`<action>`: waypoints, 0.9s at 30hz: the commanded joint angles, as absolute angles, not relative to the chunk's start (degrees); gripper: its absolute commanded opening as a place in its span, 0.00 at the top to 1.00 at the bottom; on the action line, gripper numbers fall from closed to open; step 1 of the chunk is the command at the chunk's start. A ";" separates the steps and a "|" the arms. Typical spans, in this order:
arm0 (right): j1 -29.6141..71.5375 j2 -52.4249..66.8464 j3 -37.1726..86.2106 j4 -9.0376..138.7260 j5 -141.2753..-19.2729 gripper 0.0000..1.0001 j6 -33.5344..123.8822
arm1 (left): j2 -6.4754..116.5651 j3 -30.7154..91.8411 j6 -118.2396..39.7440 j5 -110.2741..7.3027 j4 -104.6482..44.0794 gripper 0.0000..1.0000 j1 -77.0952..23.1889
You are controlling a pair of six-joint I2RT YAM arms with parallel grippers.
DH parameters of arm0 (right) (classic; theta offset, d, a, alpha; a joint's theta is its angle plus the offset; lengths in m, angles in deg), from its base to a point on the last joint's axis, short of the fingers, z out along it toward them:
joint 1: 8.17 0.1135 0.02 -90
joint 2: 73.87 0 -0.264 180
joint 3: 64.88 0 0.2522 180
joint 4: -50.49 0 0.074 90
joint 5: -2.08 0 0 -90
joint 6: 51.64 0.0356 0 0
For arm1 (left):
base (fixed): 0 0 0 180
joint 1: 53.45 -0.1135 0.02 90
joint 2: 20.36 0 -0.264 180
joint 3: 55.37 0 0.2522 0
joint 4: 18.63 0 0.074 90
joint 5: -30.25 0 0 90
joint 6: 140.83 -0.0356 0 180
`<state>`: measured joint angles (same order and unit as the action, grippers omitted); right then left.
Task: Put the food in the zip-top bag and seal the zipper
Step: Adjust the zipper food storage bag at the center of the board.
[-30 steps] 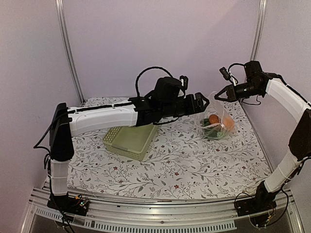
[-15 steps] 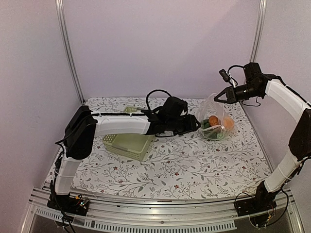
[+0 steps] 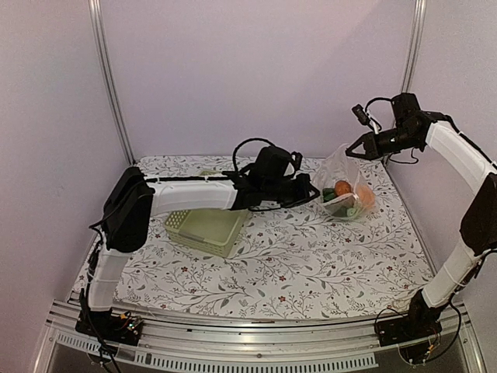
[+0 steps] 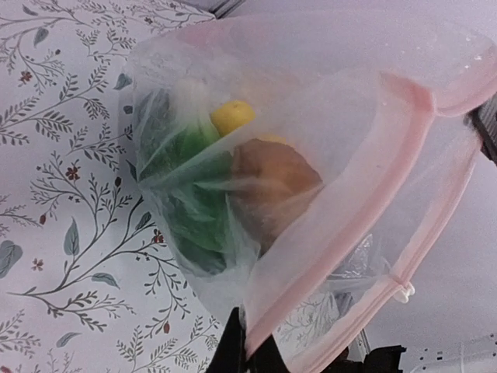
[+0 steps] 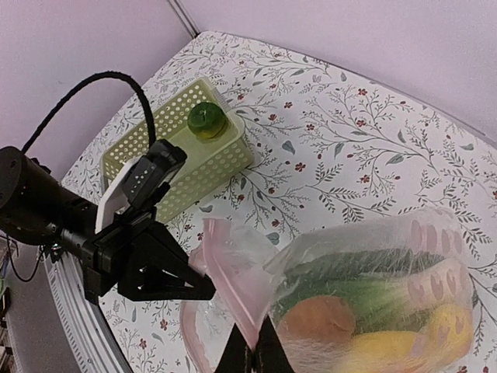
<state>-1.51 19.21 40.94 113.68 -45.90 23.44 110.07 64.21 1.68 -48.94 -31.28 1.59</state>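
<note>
The left hand [image 3: 314, 189] had risen a little since half a second before and stayed clenched on the zipper [image 4: 363, 194] at the left of the mouth. The right hand [image 3: 352, 149], also a touch higher, pinched the same strip further along. The zip-top bag [image 3: 349, 179] hung between them, low over the tabletop [image 3: 295, 256], with the food [image 4: 268, 183] bunched at its bottom. The basket [image 3: 208, 227] had not shifted.

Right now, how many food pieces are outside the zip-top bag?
1: a round green piece at the far end of the pale green basket, away from the zip-top bag. More could be hidden behind the left arm.
</note>
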 commanded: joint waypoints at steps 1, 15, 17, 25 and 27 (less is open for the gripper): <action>-5.16 19.60 47.28 114.52 -50.44 1.00 23.16 | 101.31 65.93 -0.72 -51.09 -31.72 1.00 3.25; -5.99 19.50 51.89 115.67 -48.67 1.00 24.38 | 111.76 76.29 1.81 -42.08 -36.05 1.00 1.97; -6.01 19.79 54.19 115.49 -49.53 1.00 24.77 | 111.91 78.13 0.82 -43.19 -36.10 1.00 2.19; -6.23 22.42 57.09 117.52 -52.53 1.00 25.05 | 113.07 83.87 -5.21 -42.38 -30.83 1.00 2.72; -6.63 23.84 58.58 119.72 -53.89 1.00 24.19 | 112.73 84.92 -8.37 -44.87 -30.75 1.00 3.51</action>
